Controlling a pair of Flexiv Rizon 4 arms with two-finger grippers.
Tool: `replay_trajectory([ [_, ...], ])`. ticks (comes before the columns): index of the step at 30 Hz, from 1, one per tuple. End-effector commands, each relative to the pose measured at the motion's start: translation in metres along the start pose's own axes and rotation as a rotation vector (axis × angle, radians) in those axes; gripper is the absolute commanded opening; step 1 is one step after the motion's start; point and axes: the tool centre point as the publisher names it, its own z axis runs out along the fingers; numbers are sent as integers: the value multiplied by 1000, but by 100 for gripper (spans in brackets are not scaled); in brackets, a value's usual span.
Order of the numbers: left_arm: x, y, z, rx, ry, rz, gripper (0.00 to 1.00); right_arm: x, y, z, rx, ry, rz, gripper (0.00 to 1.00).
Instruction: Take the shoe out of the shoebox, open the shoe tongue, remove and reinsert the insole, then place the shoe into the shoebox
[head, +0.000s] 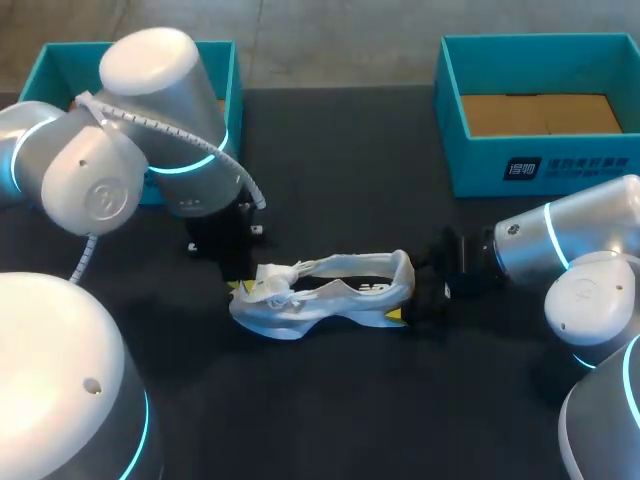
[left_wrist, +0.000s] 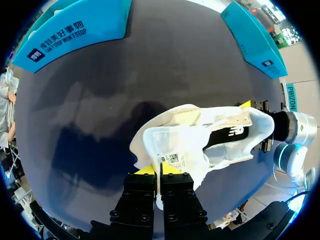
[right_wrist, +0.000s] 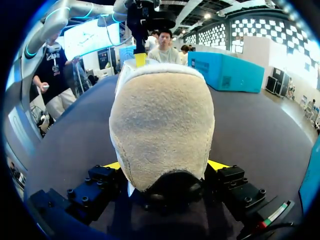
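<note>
At the far left corner of the black table (head: 350, 420) stands an open blue-green cardboard box (head: 233, 85). My left arm hides part of it. Just in front of that box, the left claw (head: 243, 287) is at the left end of the shoe. In the left wrist view, the left claw (left_wrist: 159, 171) has its two yellow tips pressed close together. They pinch the thin white tongue (left_wrist: 172, 152), the flap with the little label on it.

The white cloth shoe with a fuzzy tan heel (head: 330, 288) lies on its sole in the middle of the table, out of both boxes. Its heel is to the right.

The right claw (head: 405, 308) is at that heel. In the right wrist view, the right claw (right_wrist: 165, 166) has one yellow tip on each side of the shoe (right_wrist: 162, 125), squeezing the heel between them.

At the far right corner stands a second open blue-green box (head: 540, 165), and its brown bottom shows.

I think the shoe is light and floppy. The cloth top will bend and sag if it is pulled. The tongue is thin and could slip out of a pinch, so it needs a gentle pull. The heel looks like the firmest part, so it is the best place to hold the shoe steady.
</note>
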Motion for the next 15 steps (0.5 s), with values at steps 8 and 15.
replay_trajectory([
  [8,-4,-3,30,-40,-35,-15,50,2,-2,5,3,-2,0,0],
  [15,-5,0,29,-42,-27,-25,100,2,-2,5,3,-2,0,0],
])
